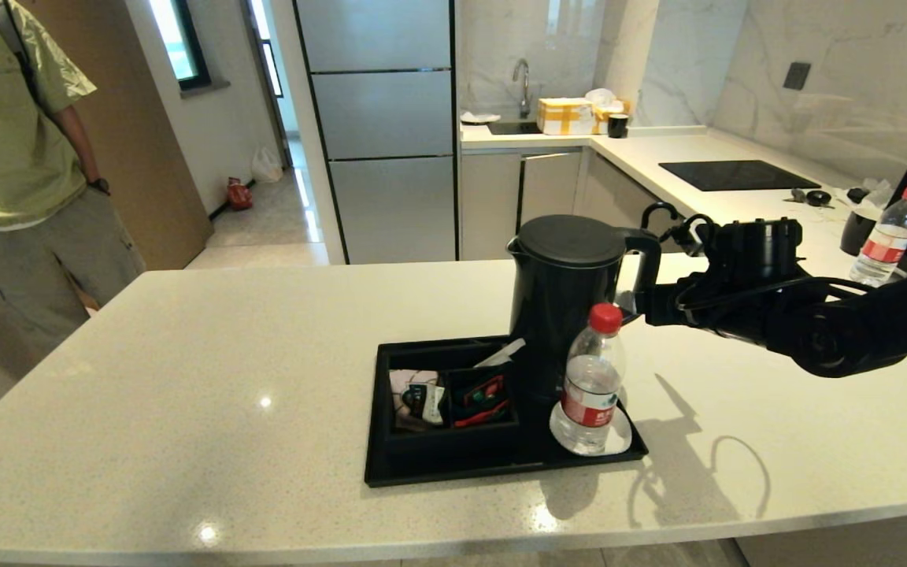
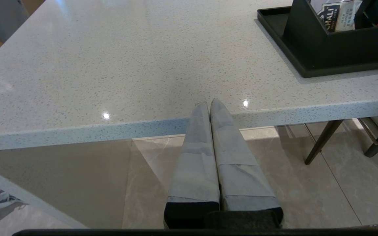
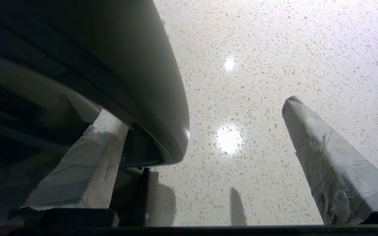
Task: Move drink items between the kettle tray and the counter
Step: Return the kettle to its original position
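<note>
A tall black kettle (image 1: 564,299) stands at the back of the black kettle tray (image 1: 453,468) on the speckled counter (image 1: 186,394). My right gripper (image 1: 646,303) reaches in from the right at the kettle's handle (image 3: 126,65) and is open. One taped finger (image 3: 90,164) sits against the handle; the other finger (image 3: 323,157) stands well clear over bare counter. A red-capped water bottle (image 1: 594,378) stands on the tray's white coaster. A pinkish sachet (image 1: 414,394) lies in a tray compartment. My left gripper (image 2: 208,103) is shut and empty, parked low at the counter's front edge.
Red-and-green packets (image 1: 485,394) fill the compartment beside the sachet. A second bottle (image 1: 886,236) and a black cup (image 1: 859,228) stand at far right, near the black hob (image 1: 737,175). A person (image 1: 20,157) stands at the far left, beyond the counter.
</note>
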Robot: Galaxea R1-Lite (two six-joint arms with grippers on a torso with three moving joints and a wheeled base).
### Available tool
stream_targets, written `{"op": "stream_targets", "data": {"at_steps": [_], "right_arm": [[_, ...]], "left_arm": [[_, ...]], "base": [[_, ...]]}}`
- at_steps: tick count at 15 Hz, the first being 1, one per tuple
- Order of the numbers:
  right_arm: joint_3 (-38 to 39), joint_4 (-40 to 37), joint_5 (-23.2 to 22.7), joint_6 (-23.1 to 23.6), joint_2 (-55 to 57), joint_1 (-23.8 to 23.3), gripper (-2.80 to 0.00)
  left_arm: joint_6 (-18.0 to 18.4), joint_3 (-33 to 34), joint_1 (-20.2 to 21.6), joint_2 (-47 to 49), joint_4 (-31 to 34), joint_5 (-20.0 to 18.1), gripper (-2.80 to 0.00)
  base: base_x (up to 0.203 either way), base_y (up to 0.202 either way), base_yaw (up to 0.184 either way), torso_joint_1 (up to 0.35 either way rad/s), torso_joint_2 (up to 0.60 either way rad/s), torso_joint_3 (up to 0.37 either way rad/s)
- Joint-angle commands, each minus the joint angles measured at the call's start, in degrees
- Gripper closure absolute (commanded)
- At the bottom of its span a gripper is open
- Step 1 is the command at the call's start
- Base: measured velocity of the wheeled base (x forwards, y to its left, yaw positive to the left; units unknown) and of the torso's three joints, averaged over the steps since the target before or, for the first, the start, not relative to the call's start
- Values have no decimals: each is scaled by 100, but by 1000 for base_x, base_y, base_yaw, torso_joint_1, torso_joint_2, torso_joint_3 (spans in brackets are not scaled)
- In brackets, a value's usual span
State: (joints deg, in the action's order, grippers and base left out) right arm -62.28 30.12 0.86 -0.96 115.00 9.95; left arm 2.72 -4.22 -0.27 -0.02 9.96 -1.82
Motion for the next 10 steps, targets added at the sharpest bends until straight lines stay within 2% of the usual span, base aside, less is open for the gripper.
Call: {"op": "stream_targets", "data": {"at_steps": [1,5,9,10], "right_arm": [[120,26,-5,-2,-170,-46,-280],[537,63,-62,-226,-704,-46,-280],[764,-1,-335,-305,-1516,-96,-280],[848,-52,-360,-314,-1675,-135,0]], "left_arm": [[1,0,0,2,6,-3,0],[1,0,0,2,6,-3,0],[1,0,0,2,6,-3,0],[1,0,0,2,6,-3,0]], "base": [[0,0,0,0,0,0],[0,0,0,0,0,0],[0,0,0,0,0,0],[0,0,0,0,0,0]]}}
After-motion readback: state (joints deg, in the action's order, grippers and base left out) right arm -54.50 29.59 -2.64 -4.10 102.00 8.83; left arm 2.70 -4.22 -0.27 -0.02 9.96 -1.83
